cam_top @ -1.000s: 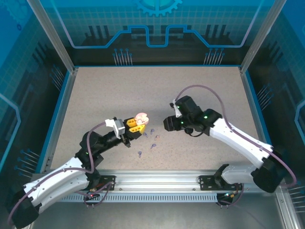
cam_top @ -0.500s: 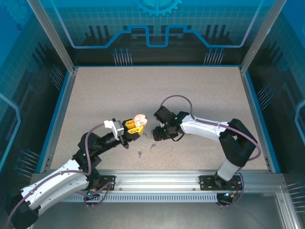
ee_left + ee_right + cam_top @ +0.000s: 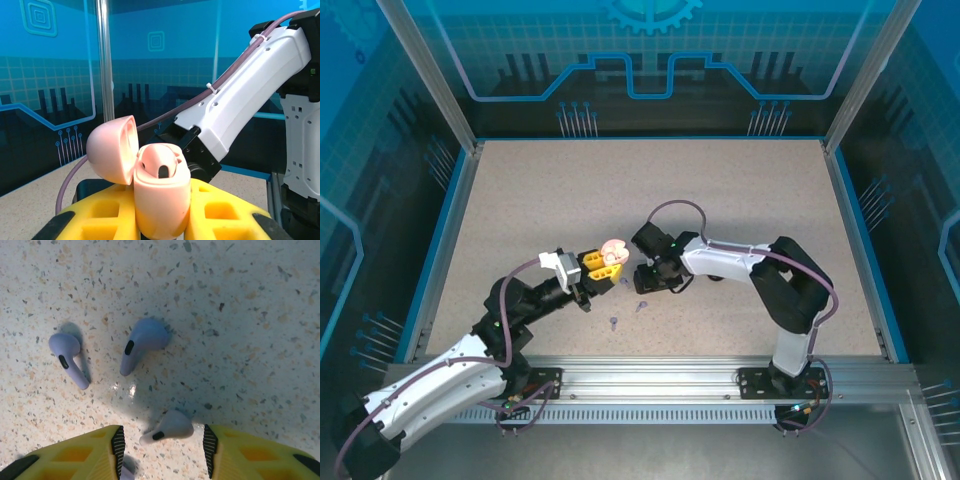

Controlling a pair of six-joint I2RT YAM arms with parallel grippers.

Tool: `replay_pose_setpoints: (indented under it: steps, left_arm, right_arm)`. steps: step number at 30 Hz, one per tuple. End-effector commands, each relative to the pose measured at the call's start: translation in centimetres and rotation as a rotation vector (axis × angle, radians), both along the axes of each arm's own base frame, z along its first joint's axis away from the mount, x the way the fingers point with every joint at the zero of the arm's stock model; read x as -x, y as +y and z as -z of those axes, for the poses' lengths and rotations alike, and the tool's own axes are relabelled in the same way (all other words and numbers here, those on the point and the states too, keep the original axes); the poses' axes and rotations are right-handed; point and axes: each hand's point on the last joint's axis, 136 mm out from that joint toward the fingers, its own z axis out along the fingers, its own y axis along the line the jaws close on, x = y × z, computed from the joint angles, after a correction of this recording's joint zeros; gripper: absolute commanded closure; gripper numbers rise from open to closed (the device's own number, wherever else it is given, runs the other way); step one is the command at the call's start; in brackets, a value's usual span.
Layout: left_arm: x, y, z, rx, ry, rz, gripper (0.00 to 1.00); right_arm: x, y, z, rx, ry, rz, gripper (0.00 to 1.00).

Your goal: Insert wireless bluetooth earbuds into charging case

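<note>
At the near edge, the left arm [image 3: 470, 350] reaches forward and to the right, and the right arm [image 3: 790, 290] folds back to the left, so the two meet at mid-bench [image 3: 720, 190]. Nearest on the speckled top lie a lavender earbud [image 3: 613, 322] and, just beyond it to the right, a second earbud [image 3: 641, 305], both apart from either arm.

The left fingers [image 3: 225, 212] – yellow – are closed on a pink case [image 3: 162, 195], which stands upright between them above the bench. Its lid [image 3: 112, 150] is swung open to the left. Inside the well a dark mark shows, though it cannot be told whether an earbud sits there.

The right fingers [image 3: 75, 457] point down at the bench just beside the case and stand part open, holding nothing. One earbud [image 3: 167, 429] lies flat between them with a gap on each side. Past the fingertips lie two more earbuds – one [image 3: 142, 342] straight ahead, the other [image 3: 70, 357] to its left, near each other but not touching.
</note>
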Motion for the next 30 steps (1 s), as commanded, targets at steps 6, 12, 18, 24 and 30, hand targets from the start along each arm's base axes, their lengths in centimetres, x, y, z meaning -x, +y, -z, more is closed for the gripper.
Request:
replay_pose_setpoints:
  steps: [6, 12, 18, 24, 30]
  left_arm:
    - [0.0, 0.2, -0.1, -0.004, -0.018, -0.016, 1.00]
    - [0.0, 0.2, -0.1, -0.006, -0.016, -0.018, 1.00]
    - [0.0, 0.2, 0.0, -0.009, -0.014, -0.021, 1.00]
    - [0.0, 0.3, 0.1, -0.011, -0.013, -0.025, 1.00]
    - [0.0, 0.4, 0.1, -0.009, -0.014, -0.029, 1.00]
  right_arm:
    - [0.3, 1.0, 0.5, -0.004, 0.034, 0.000, 0.52]
    - [0.4, 1.6, 0.6, -0.021, 0.045, -0.010, 0.54]
    - [0.4, 1.9, 0.9, -0.021, 0.050, -0.018, 0.55]
    - [0.5, 2.1, 1.2, -0.003, 0.055, -0.029, 0.57]
    - [0.8, 1.8, 1.7, 0.062, 0.058, -0.052, 0.62]
